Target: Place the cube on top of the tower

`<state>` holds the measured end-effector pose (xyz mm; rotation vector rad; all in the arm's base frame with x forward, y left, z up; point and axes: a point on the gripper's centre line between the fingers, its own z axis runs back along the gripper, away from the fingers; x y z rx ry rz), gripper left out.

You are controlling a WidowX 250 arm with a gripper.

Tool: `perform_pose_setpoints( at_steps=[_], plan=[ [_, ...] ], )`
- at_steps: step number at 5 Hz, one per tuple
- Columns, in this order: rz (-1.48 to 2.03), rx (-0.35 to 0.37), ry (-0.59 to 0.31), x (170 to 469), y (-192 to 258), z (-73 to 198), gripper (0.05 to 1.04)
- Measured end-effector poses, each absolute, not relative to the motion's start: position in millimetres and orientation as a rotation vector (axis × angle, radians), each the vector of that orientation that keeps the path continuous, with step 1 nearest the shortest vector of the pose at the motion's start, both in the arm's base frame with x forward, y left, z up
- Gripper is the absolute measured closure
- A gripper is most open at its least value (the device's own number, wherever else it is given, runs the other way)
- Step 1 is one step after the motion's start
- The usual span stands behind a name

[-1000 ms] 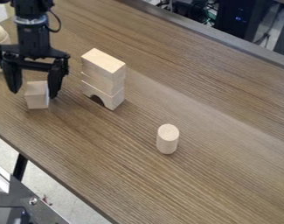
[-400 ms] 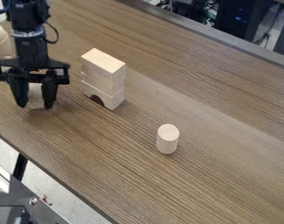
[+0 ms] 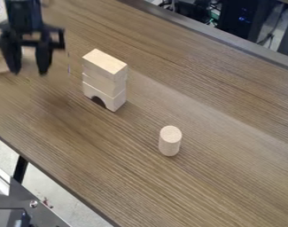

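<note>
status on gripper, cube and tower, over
Gripper up at upper left, cube blurred but seemingly held. Tower upright, cube not on it yet. Cylinder stands apart, likely not in the way.

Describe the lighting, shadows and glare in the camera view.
Camera view: a pale, soft sheen runs across the table from beside the tower towards the right edge; the tower's top is brighter than its sides, and its arch opening is dark. Same view: the cylinder's top is lighter than its side, and a faint, soft-edged shadow darkens the wood below the gripper.
</note>
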<state>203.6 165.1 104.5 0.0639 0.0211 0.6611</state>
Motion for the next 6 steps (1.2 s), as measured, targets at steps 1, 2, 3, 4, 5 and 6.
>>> perform_pose_setpoints(
  at_steps=[1, 2, 3, 4, 5, 6],
  plan=[
    [0.621, 0.038, -0.046, 215, 166, 136, 0.536],
    [0.491, -0.02, -0.049, 227, 163, 159, 0.536],
    [0.371, -0.102, -0.001, 235, 157, 161, 0.536],
    [0.277, -0.084, 0.003, 250, 146, 154, 0.536],
    [0.2, -0.071, 0.028, 264, 133, 140, 0.536],
    [0.166, -0.063, 0.056, 272, 123, 129, 0.536]
  ],
)
